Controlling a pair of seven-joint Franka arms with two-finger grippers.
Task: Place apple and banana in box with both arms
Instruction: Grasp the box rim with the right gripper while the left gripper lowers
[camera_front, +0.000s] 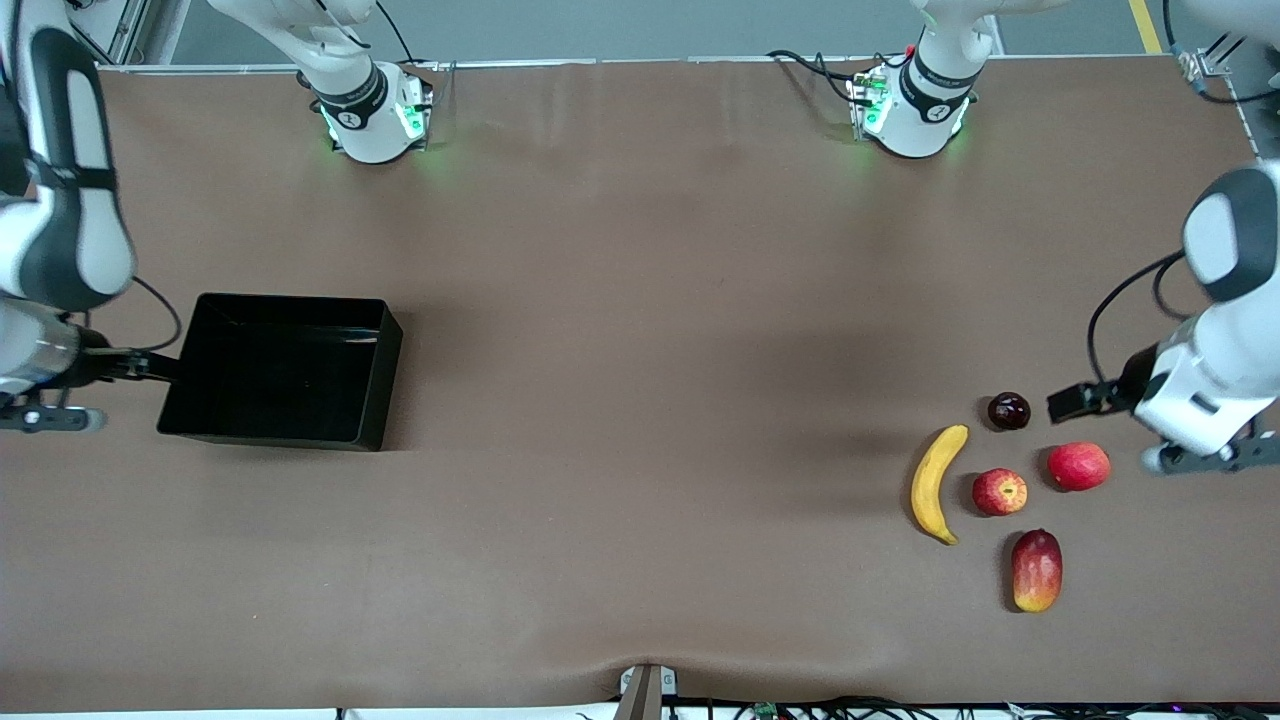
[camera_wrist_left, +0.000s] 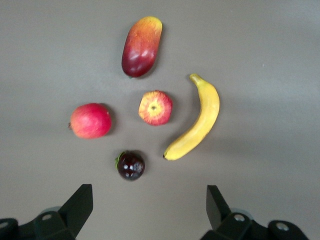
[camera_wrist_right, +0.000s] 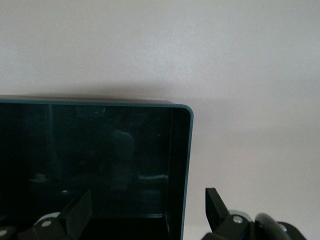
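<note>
The apple (camera_front: 999, 491), red with yellow streaks, lies near the left arm's end of the table, beside the yellow banana (camera_front: 938, 483). In the left wrist view the apple (camera_wrist_left: 155, 107) and the banana (camera_wrist_left: 196, 120) lie ahead of my left gripper (camera_wrist_left: 148, 210), which is open and empty. In the front view that gripper (camera_front: 1068, 402) hovers beside a dark round fruit. The black box (camera_front: 290, 299) stands toward the right arm's end. My right gripper (camera_front: 152, 367) is open at the box's end wall. In the right wrist view its jaws (camera_wrist_right: 146, 212) stand one inside and one outside the box's rim (camera_wrist_right: 100, 102).
A pinkish-red round fruit (camera_front: 1079, 466), a dark round fruit (camera_front: 1009, 411) and a red-yellow mango (camera_front: 1036, 570) lie around the apple. The same fruits show in the left wrist view: the mango (camera_wrist_left: 142, 46), the pinkish-red one (camera_wrist_left: 90, 120) and the dark one (camera_wrist_left: 131, 165).
</note>
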